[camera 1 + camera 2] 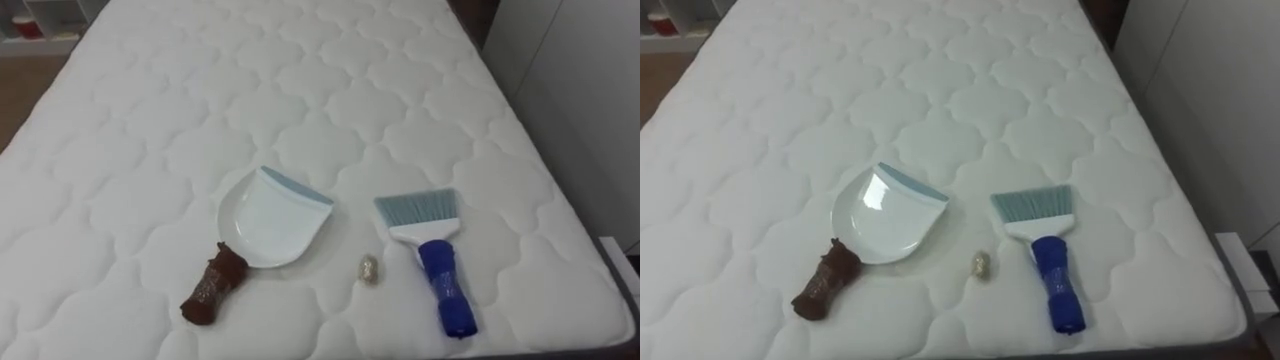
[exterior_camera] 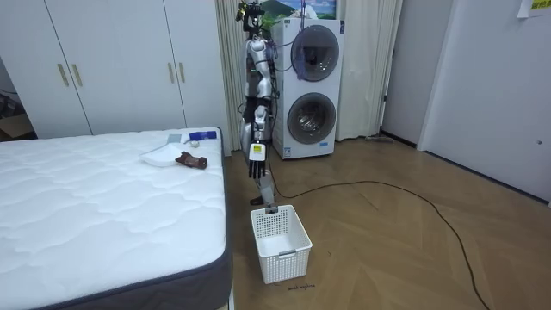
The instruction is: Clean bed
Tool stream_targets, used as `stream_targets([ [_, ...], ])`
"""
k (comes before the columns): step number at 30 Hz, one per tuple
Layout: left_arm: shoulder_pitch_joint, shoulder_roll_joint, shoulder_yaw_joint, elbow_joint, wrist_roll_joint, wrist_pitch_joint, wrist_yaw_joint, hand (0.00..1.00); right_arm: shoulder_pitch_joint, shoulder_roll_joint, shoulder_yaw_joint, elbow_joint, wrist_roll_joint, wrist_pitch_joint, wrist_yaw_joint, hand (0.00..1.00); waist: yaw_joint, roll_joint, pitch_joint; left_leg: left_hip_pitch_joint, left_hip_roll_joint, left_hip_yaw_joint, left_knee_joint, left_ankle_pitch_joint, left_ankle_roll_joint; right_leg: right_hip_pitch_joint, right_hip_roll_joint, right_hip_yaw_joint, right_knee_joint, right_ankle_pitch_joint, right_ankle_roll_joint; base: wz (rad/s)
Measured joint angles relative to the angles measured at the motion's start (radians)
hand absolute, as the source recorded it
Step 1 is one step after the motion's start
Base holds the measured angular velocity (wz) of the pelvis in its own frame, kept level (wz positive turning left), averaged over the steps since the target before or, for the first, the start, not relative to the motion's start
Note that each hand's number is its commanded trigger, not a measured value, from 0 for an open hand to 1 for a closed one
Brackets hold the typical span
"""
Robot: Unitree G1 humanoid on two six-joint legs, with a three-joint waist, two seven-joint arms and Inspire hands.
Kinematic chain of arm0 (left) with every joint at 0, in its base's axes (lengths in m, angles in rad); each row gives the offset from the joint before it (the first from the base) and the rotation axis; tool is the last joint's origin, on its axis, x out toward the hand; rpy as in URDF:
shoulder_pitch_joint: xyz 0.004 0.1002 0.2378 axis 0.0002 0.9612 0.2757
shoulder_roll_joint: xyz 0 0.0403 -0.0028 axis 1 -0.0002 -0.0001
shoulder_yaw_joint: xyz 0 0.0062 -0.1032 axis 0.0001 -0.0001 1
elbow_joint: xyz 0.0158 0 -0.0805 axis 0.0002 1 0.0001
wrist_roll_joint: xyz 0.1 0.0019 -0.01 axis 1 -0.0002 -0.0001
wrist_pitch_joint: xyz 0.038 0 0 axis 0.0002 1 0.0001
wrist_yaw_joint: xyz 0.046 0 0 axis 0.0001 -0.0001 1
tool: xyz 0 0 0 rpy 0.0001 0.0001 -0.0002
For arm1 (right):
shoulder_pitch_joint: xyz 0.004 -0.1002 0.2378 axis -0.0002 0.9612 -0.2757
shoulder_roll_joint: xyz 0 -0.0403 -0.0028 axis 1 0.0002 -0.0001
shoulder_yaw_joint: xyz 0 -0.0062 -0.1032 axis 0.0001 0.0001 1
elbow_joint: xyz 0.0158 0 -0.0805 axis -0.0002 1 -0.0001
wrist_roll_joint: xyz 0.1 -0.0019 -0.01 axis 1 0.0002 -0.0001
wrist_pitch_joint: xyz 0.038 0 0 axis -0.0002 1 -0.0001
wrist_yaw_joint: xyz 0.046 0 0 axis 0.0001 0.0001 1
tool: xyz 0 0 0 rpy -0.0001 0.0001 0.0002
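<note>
One tan scrap (image 1: 369, 268), shaped like a peanut in its shell, lies on the quilted white mattress (image 1: 300, 90) close to its near edge. It looks like the only litter on the bed, so the cleaning is judged not yet begun.

The tools are laid out on either side of the scrap. The white dustpan (image 1: 270, 220) is just to its left, with its brown handle pointing toward the near edge and its blue-lipped mouth facing away. The hand brush (image 1: 430, 250) is just to its right, blue handle toward the near edge and pale bristles pointing up the bed. Neither tool touches the scrap or the other tool.

In the room view the robot stands upright at the end of the bed nearest the tools. Its left hand (image 2: 256, 161) hangs at its side, fingers straight, close together and pointing down, holding nothing. A white slatted basket (image 2: 280, 241) stands on the floor by the corner of the bed, near the robot's feet.

Every step appears to be left: picking up the brush and dustpan, sweeping the scrap into the pan, and probably tipping it into the basket.
</note>
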Motion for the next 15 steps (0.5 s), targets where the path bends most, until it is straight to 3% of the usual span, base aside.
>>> stream_targets([
  [6, -0.007, 0.001, -0.002, -0.027, -0.002, -0.021, 0.083, 0.0, -0.005, 0.0, 0.001, 0.0, 0.012, -0.029, -0.044, 0.0, -0.005, -0.011, -0.0001, -0.013, 0.0, -0.01, 0.001, 0.0, 0.0, 0.0, -0.001, -0.017, -0.013, 0.002, -0.001, 0.08],
  [10, -0.013, 0.003, 0.02, -0.145, -0.002, -0.053, 0.177, 0.0, -0.011, -0.001, 0.001, -0.001, 0.015, -0.051, -0.063, 0.0, -0.001, -0.013, -0.0004, -0.025, 0.0, -0.027, 0.001, 0.0, 0.0, -0.005, 0.0, -0.025, -0.018, 0.002, -0.002, 0.11],
  [15, -0.037, 0.01, 0.019, -0.329, -0.002, -0.136, 0.286, 0.0, -0.029, -0.001, 0.001, -0.003, 0.016, -0.077, -0.084, 0.0, 0.0, -0.014, 0.0012, -0.028, -0.002, -0.029, -0.001, 0.0, 0.0, -0.008, -0.003, -0.034, -0.016, 0.003, -0.001, 0.0],
])
